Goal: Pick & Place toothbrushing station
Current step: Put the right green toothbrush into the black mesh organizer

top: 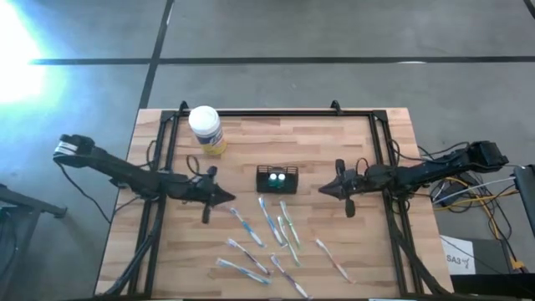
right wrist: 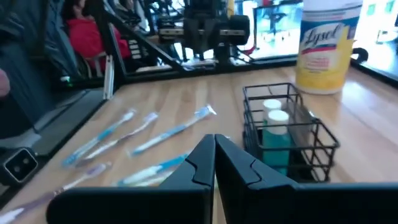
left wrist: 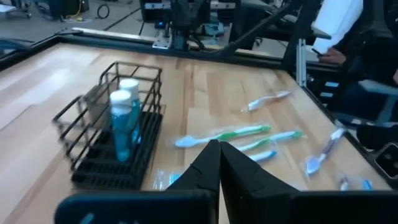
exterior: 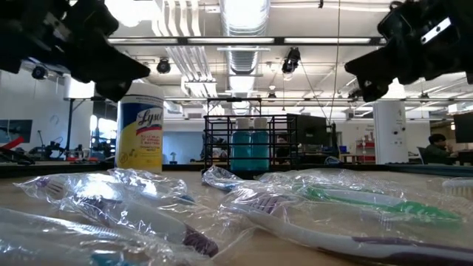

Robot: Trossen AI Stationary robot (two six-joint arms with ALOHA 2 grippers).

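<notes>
The toothbrushing station [top: 277,178], a black wire caddy holding two teal bottles with white caps, is sitting upright near the middle of the bench [top: 251,142], directly between the two arms and touching neither. In the high view the left gripper [top: 227,197] is hovering to the caddy's left and slightly nearer the front edge, its tip pointing toward the caddy, while the right gripper [top: 324,189] is hovering to the caddy's right, pointing back at it from the opposite side. Both sets of jaws are looking pressed together with nothing between them, as each wrist view is showing two dark fingers meeting at a point. The caddy's long axis is running left to right across the bench, so each arm is facing one of its short ends. The two tips are looking about equally near, the right perhaps marginally more level with the caddy; I cannot call one clearly closer. Whichever arm is going in will likely need its jaws parting first and then spanning the short width across the wire rim. Wrapped toothbrushes [top: 269,219] are lying scattered in front of the caddy, and a Lysol wipes canister [top: 206,129] is standing behind and to its left, both apart from it.
</notes>
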